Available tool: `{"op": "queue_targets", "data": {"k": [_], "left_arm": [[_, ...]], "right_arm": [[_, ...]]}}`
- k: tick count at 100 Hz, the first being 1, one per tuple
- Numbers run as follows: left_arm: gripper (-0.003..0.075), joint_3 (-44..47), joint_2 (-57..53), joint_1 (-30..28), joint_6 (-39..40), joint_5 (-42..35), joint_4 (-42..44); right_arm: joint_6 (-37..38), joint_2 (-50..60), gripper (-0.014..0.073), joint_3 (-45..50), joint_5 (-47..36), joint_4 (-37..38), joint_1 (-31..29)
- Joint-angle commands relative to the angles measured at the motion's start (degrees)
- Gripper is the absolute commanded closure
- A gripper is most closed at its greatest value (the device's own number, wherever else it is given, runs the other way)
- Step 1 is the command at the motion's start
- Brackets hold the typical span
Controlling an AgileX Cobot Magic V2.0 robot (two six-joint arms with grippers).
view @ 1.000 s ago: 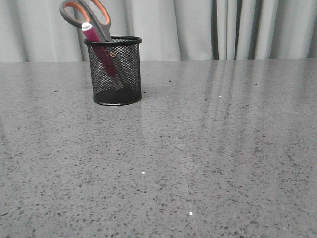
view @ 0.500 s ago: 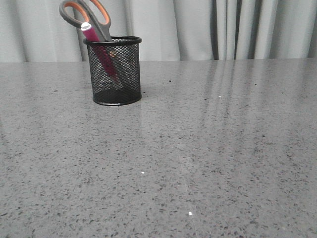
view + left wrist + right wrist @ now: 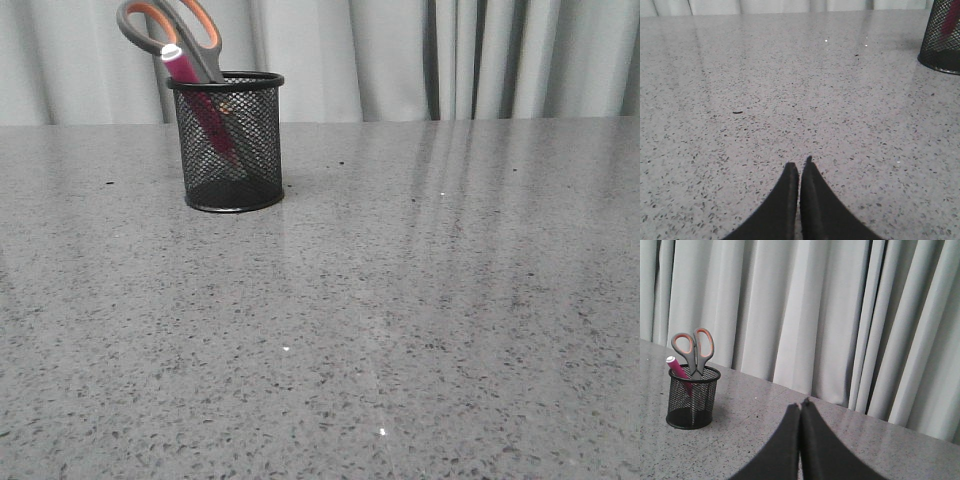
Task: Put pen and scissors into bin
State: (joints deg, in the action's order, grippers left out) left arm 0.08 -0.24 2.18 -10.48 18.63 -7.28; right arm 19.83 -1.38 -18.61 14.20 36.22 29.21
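Altogether, one bin [image 3: 229, 140], one pen [image 3: 190, 85] and one pair of scissors [image 3: 172, 32] are in sight. Standing upright on the grey speckled counter [image 3: 400, 300], toward its far left in the front view, the black mesh bin holds both other things. Inside it the pen leans left, white tip uppermost and poking above the rim. Blades down in the same bin, the scissors show their two orange-lined handle loops well above the rim, just behind the pen's tip. Pale curtains [image 3: 400, 55] hang behind the counter.

Closed together with nothing between its fingers, the left gripper [image 3: 799, 167] hangs over bare counter, well apart from the bin. Likewise pressed together and empty, the right gripper [image 3: 801, 405] is also well away from the bin.
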Motion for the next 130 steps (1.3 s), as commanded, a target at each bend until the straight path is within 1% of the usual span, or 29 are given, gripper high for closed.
{"op": "queue_targets", "data": {"k": [1,20,28,35,40,44,49,52,55,57,62,64,65,69,73,79,91,102,115,130], "left_arm": [[0.0739,2.51,-1.84,-0.03,0.53,-3.96,-0.82],[0.0739,2.51,-1.84,-0.03,0.53,-3.96,-0.82],[0.0739,2.51,-1.84,-0.03,0.53,-3.96,-0.82],[0.0739,2.51,-1.84,-0.03,0.53,-3.96,-0.82],[0.0739,2.51,-1.84,-0.03,0.53,-3.96,-0.82],[0.0739,2.51,-1.84,-0.03,0.53,-3.96,-0.82],[0.0739,2.51,-1.84,-0.03,0.53,-3.96,-0.82],[0.0739,2.51,-1.84,-0.03,0.53,-3.96,-0.82],[0.0739,2.51,-1.84,-0.03,0.53,-3.96,-0.82],[0.0739,2.51,-1.84,-0.03,0.53,-3.96,-0.82],[0.0739,2.51,-1.84,-0.03,0.53,-3.96,-0.82],[0.0739,2.51,-1.84,-0.03,0.53,-3.96,-0.82],[0.0739,2.51,-1.84,-0.03,0.53,-3.96,-0.82],[0.0739,2.51,-1.84,-0.03,0.53,-3.96,-0.82],[0.0739,2.51,-1.84,-0.03,0.53,-3.96,-0.82],[0.0739,2.51,-1.84,-0.03,0.53,-3.96,-0.82],[0.0739,2.51,-1.84,-0.03,0.53,-3.96,-0.82],[0.0739,2.51,-1.84,-0.03,0.53,-3.96,-0.82],[0.0739,2.51,-1.84,-0.03,0.53,-3.96,-0.82],[0.0739,2.51,-1.84,-0.03,0.53,-3.96,-0.82]], "right_arm": [[0.04,-0.71,0.0644,-1.24,-3.67,0.5,-0.01],[0.04,-0.71,0.0644,-1.01,-3.24,0.5,-0.01],[0.04,-0.71,0.0644,1.25,-2.39,0.5,-0.93],[0.04,-0.71,0.0644,4.28,-4.02,-0.46,-3.05],[0.04,-0.71,0.0644,6.9,-5.18,-4.26,-5.31],[-1.07,-0.71,0.0644,9.43,-6.41,-9.0,-7.26],[-5.11,-0.71,0.0644,12.73,-8.89,-15.38,-10.79],[-9.22,-0.71,0.0644,14.64,-10.69,-20.08,-12.67],[-12.01,-0.71,0.0644,16.49,-12.84,-23.14,-14.58],[-13.99,-0.71,0.0644,18.18,-14.2,-24.89,-16.39],[-15.17,-0.71,0.0644,20.25,-15.3,-27.04,-18.81],[-15.17,-0.71,0.0644,20.12,-13.79,-27.2,-19.81],[-15.17,-0.71,0.0644,19.94,-11.63,-27.2,-20.11],[-15.17,-0.71,0.0644,19.79,-8.8,-27.37,-21.63],[-15.17,-0.71,0.0644,19.97,-7.75,-28.15,-22.86],[-15.17,-0.71,0.0644,19.97,-3.89,-30.71,-24.25],[-15.17,-0.71,0.0644,19.97,0.96,-32.74,-25.06],[-15.17,-0.5,0.0644,20.06,0.93,-32.84,-25.06],[-15.63,3.25,0.0644,20.06,2.69,-32.84,-25.06],[-15.96,3.14,0.0644,20.06,2.45,-32.84,-25.16]]}}
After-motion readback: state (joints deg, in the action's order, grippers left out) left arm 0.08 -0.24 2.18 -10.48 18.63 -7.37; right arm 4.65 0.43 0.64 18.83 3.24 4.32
